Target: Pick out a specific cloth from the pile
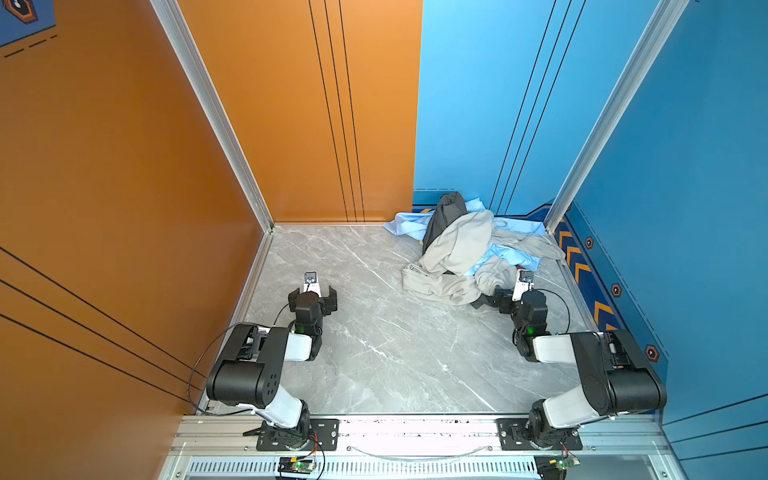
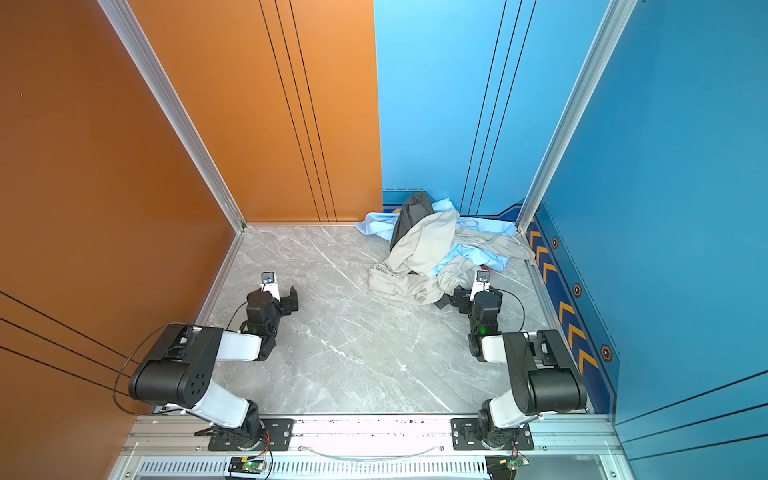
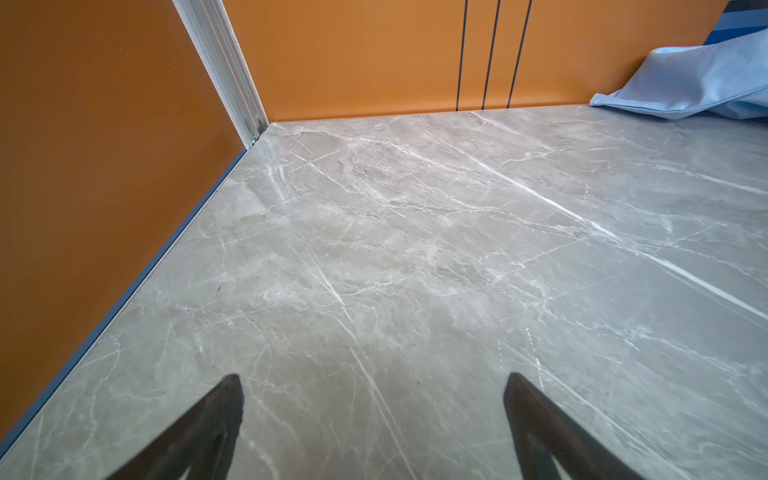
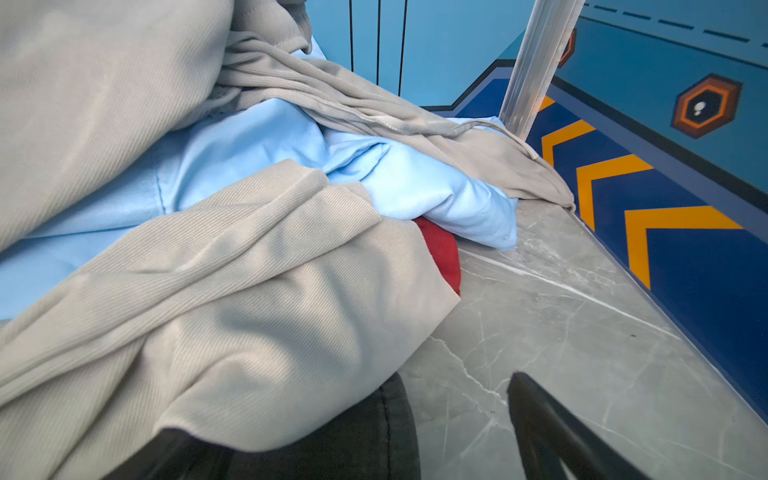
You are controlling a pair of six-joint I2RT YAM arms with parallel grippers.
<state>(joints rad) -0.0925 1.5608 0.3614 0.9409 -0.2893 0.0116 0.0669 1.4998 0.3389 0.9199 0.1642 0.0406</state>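
Note:
The pile (image 1: 461, 245) (image 2: 428, 245) of light grey, light blue and dark grey garments fills the back right corner in both top views. Only a small part of the dark red cloth (image 4: 440, 253) shows, wedged under a light blue cloth (image 4: 415, 178) and behind a light grey garment (image 4: 249, 291); a red speck (image 2: 483, 266) marks it in a top view. My right gripper (image 4: 345, 407) (image 1: 498, 296) is open at the pile's near edge, one finger under the grey fold, dark fabric lying between the jaws. My left gripper (image 1: 311, 292) (image 3: 374, 378) is open over bare marble, far from the pile.
The marble tabletop (image 1: 374, 353) is boxed in by an orange wall (image 1: 124, 187) on the left and a blue wall (image 1: 685, 208) on the right. An aluminium post (image 4: 536, 62) stands just behind the pile. A metal rail (image 1: 415, 432) runs along the front edge.

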